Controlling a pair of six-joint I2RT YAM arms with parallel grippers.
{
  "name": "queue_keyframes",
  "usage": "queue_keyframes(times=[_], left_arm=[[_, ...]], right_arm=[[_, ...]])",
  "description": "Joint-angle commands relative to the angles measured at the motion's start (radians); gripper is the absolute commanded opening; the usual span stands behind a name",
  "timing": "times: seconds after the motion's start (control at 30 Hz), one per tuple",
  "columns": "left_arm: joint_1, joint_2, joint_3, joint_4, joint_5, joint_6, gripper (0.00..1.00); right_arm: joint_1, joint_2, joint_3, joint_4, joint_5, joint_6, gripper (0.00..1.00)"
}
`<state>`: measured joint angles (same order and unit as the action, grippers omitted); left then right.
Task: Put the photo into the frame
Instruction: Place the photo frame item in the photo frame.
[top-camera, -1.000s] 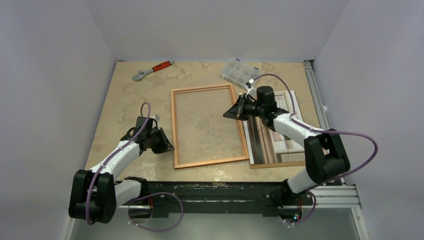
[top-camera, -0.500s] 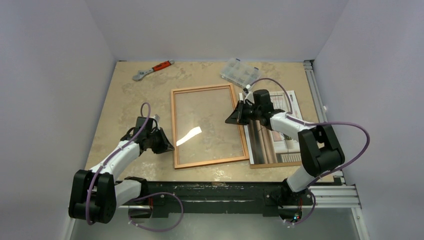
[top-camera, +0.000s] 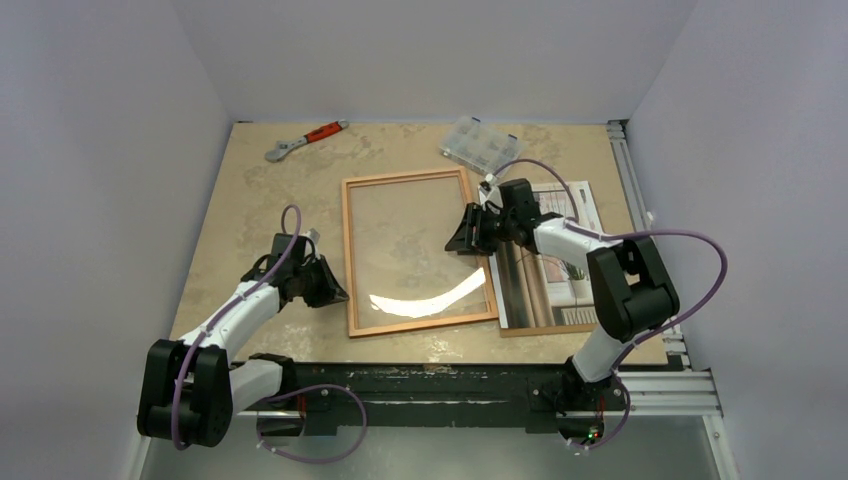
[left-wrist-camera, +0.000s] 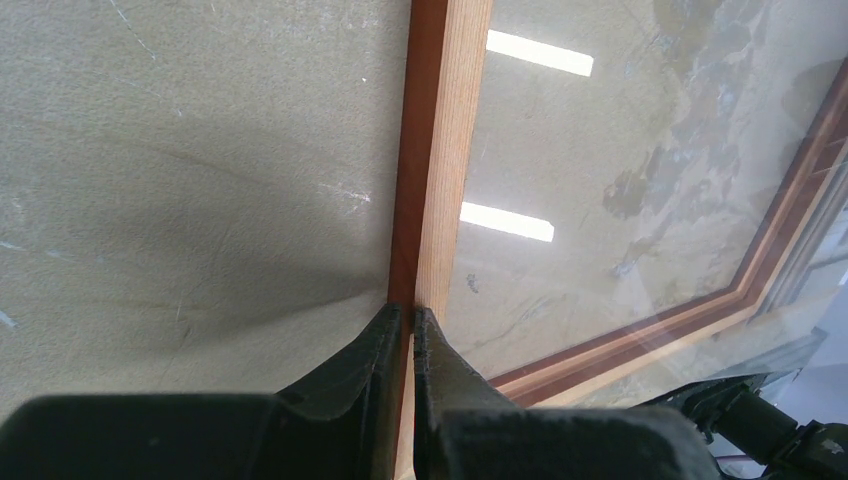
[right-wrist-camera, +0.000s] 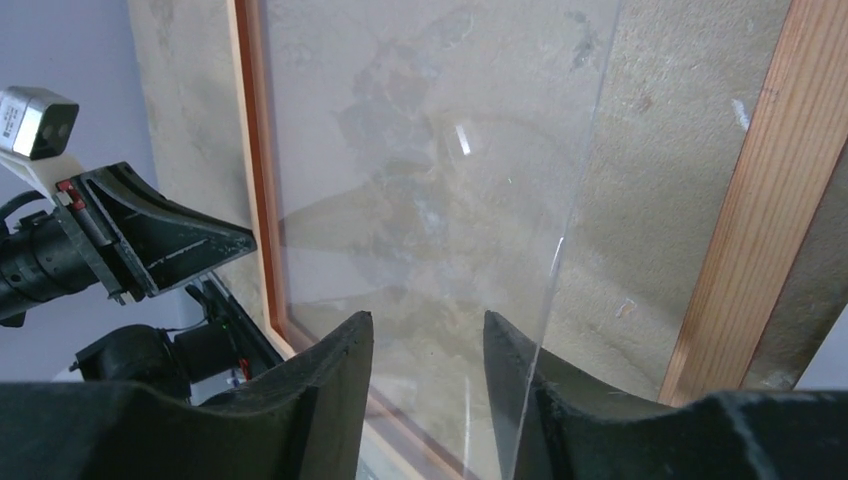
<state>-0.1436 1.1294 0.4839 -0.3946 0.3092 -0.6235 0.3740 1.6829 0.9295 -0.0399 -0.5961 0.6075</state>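
the left claw (left-wrist-camera: 403, 320) has its dark fingers drawn almost together, tips set against the left rail of the frame (top-camera: 347, 240), near its front corner. whether they pinch the wood cannot be told. that rail is a thin straight strip: pale grained wood on top, red-brown down its outer side.

the frame lies flat in the middle of the mottled beige table (top-camera: 260, 220), a tall rectangle. a clear glossy pane (top-camera: 410, 230) fills it, throwing a bright curved glare near the front rail, with the stone pattern of the table showing through.

the right claw (right-wrist-camera: 428, 335) stands with its fingers apart and the clear pane's edge between them, low over the frame's right side. the pane's sharp edge runs just past one finger.

the photo (top-camera: 555, 290) lies face up just right of the frame, under the right arm and behind that claw, not in the frame. it is a glossy print with a plant and a pale curtain, resting on a brown backing board (top-camera: 560, 329) that shows along its front edge.

farther back, a clear plastic compartment box (top-camera: 480, 145) sits beyond the frame's far right corner, and a wrench (top-camera: 305, 140) with an orange handle lies at the far left.
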Motion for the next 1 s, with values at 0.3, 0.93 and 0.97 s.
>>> queue_keyframes(times=[0.3, 0.93, 0.97], left_arm=[[0.008, 0.011, -0.005, -0.023, -0.068, 0.046, 0.07], [0.009, 0.01, -0.005, -0.024, -0.067, 0.047, 0.06], [0.009, 0.01, -0.005, -0.024, -0.068, 0.047, 0.06]], right_arm=[[0.011, -0.003, 0.111, -0.165, 0.076, -0.066, 0.68], [0.015, 0.007, 0.172, -0.329, 0.237, -0.091, 0.77], [0.015, 0.004, 0.172, -0.331, 0.239, -0.092, 0.77]])
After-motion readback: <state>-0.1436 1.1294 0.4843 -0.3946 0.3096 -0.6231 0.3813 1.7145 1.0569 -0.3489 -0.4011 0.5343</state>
